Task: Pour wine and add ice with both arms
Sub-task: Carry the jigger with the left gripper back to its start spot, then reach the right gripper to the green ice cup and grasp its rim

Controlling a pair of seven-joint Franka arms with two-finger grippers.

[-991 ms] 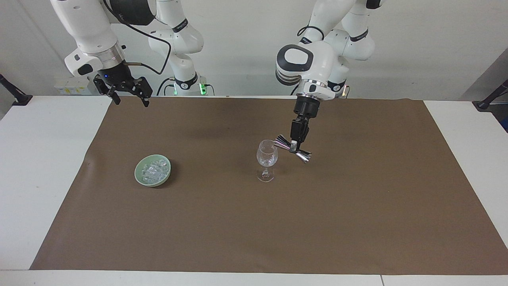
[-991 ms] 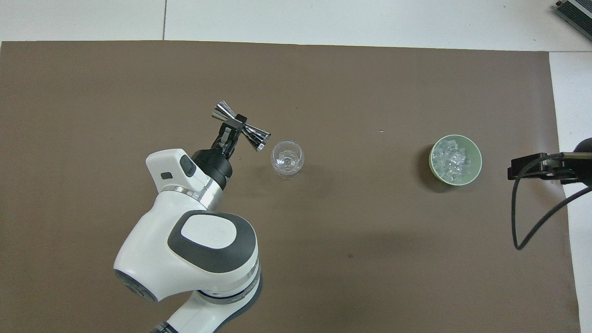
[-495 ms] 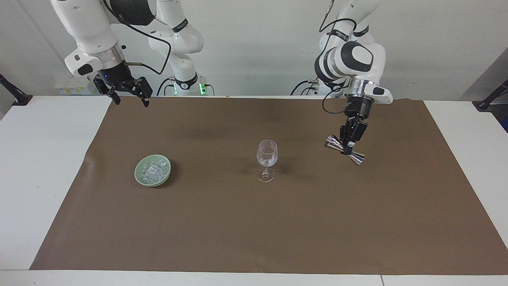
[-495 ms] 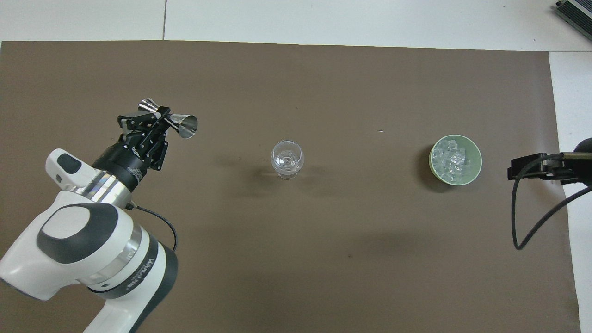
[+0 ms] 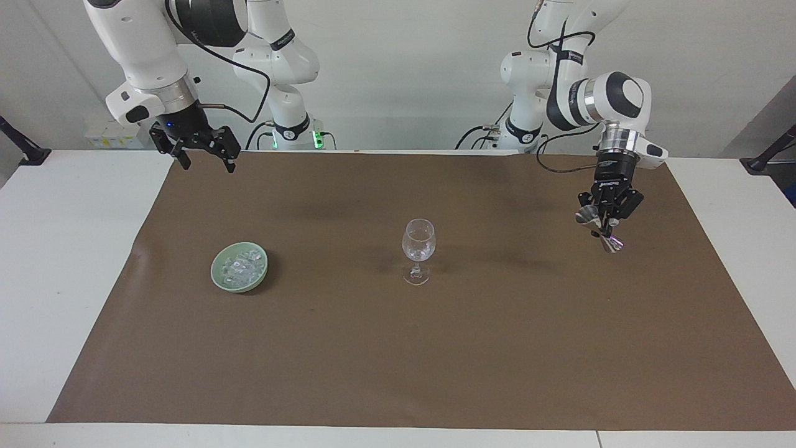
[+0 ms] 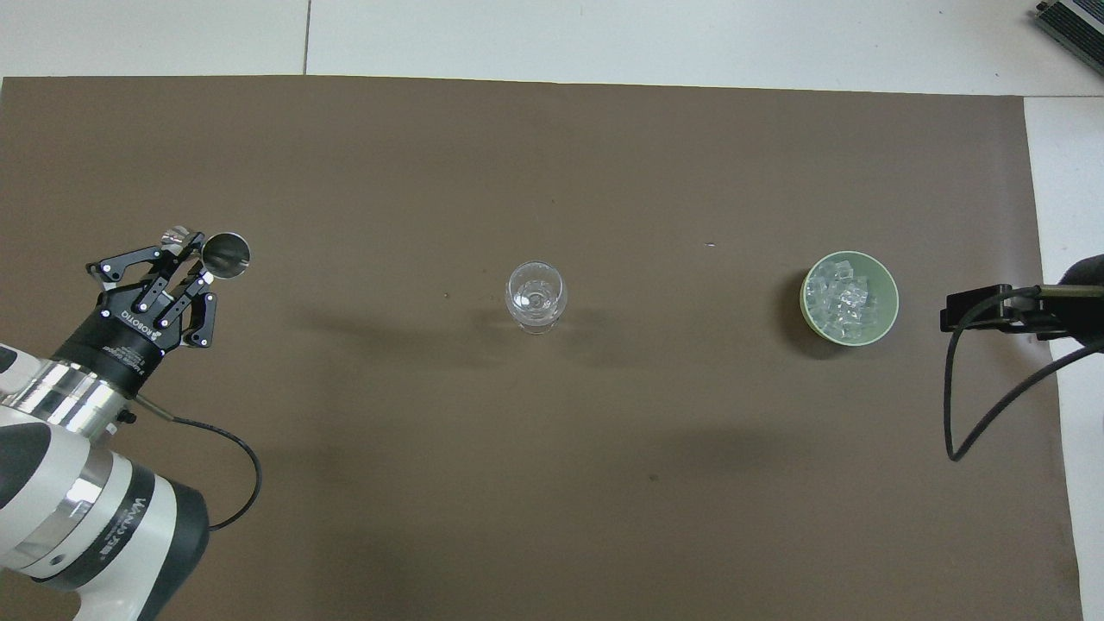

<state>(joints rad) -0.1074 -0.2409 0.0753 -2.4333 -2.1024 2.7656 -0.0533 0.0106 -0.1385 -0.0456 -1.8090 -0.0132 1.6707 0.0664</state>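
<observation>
Ice [image 5: 241, 267] sits heaped in a green bowl [image 5: 219, 276] on the brown mat [image 5: 398, 348], toward the right arm's end of the table; the chunks are irregular, with no common axis or heading readable. Facing view: a wine glass [image 5: 418, 249] stands upright mid-mat, well apart from the bowl. Left gripper [image 5: 605, 225] hangs over the mat toward the left arm's end, fingers pinched on the waist of a metal jigger [image 5: 606, 235]; the jigger's long axis is tilted, one cone low and toward the camera. Right gripper [image 5: 202, 155] hovers near the mat's side edge at the right arm's end, fingers spread, nothing between them. Contents of the glass hard to make out.

Overhead view: ice [image 6: 845, 297] fills the bowl [image 6: 888, 285]; single chunks blur together. Glass [image 6: 536, 296] seen rim-on. Left gripper [image 6: 194, 267] holds the jigger [image 6: 226, 255], one open mouth facing up at the camera, the other cone mostly hidden by the fingers. Right gripper [image 6: 979, 309] is cut off at the frame edge, fingertips unclear here.
</observation>
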